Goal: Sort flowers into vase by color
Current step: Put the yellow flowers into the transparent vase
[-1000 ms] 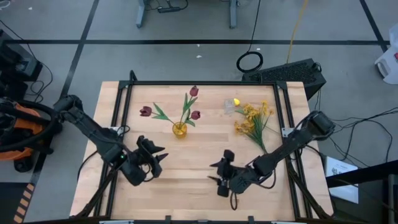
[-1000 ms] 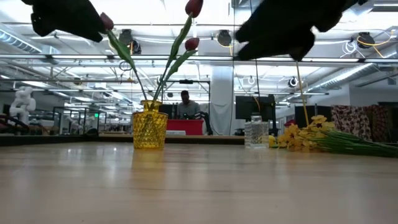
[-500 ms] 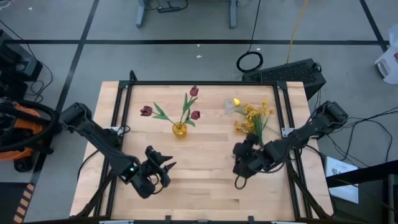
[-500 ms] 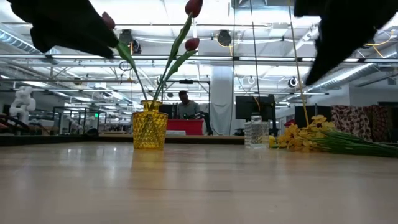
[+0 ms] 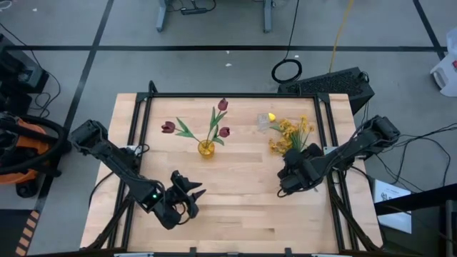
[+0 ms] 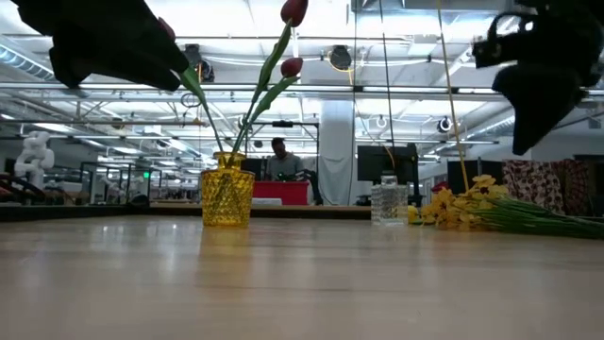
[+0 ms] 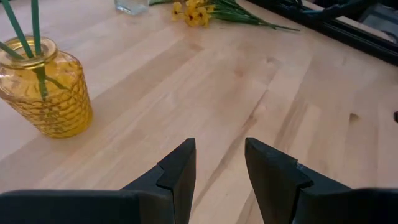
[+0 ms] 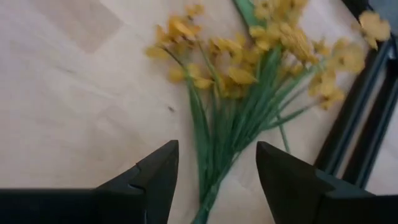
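Observation:
A yellow glass vase [image 5: 206, 149] stands at the table's far middle with three dark red tulips [image 5: 223, 105] standing in it by their stems; it also shows in the left wrist view [image 7: 45, 93]. A small clear vase [image 5: 263, 123] stands to its right, with a yellow tulip head [image 5: 271, 116] beside it. Sprays of small yellow blossoms [image 5: 291, 135] lie flat on the table at the far right. My right gripper [image 8: 214, 158] is open above their green stems [image 8: 217, 134] and touches nothing. My left gripper [image 7: 221, 152] is open and empty over the near left of the table.
A black frame rail [image 8: 367, 106] runs along the table's right side, close beside the sprays. Bare wood [image 5: 243, 207] lies between the two arms. A person [image 6: 282, 161] sits in the room far behind the table.
My right gripper has swung from the table's near middle toward the far right, to above the stems of the yellow sprays. My left gripper has gone a little toward the near edge and the right. The flowers and vases have stayed where they were.

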Controlling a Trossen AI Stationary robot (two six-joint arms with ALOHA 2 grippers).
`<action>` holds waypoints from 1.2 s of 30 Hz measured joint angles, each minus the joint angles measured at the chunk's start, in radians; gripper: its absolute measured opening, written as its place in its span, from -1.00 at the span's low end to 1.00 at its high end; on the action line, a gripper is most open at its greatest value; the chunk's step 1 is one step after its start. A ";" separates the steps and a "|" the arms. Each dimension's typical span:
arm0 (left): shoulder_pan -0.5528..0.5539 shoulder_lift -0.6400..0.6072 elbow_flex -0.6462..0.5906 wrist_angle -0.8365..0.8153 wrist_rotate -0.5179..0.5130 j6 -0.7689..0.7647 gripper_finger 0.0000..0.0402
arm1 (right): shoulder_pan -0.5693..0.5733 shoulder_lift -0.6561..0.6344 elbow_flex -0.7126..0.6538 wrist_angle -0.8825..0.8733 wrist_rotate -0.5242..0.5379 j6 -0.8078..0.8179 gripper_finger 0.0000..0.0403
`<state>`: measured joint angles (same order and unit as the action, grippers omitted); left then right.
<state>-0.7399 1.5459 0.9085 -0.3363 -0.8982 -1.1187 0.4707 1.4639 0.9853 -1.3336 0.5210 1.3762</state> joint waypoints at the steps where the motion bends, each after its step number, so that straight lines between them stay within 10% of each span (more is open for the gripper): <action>1: 0.000 0.000 0.000 0.000 0.000 0.000 -0.28 | -0.006 0.000 -0.016 0.002 -0.002 0.013 0.01; 22: 0.060 0.000 0.000 0.017 0.006 0.102 -0.28 | -0.045 0.000 -0.374 0.271 0.047 0.293 0.17; 36: 0.085 0.001 0.000 0.048 0.031 0.111 -0.28 | -0.037 0.000 -0.401 0.361 0.113 0.341 -0.56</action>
<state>-0.6548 1.5467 0.9085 -0.2882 -0.8673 -1.0077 0.4339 1.4643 0.5842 -0.9729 0.6342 1.7176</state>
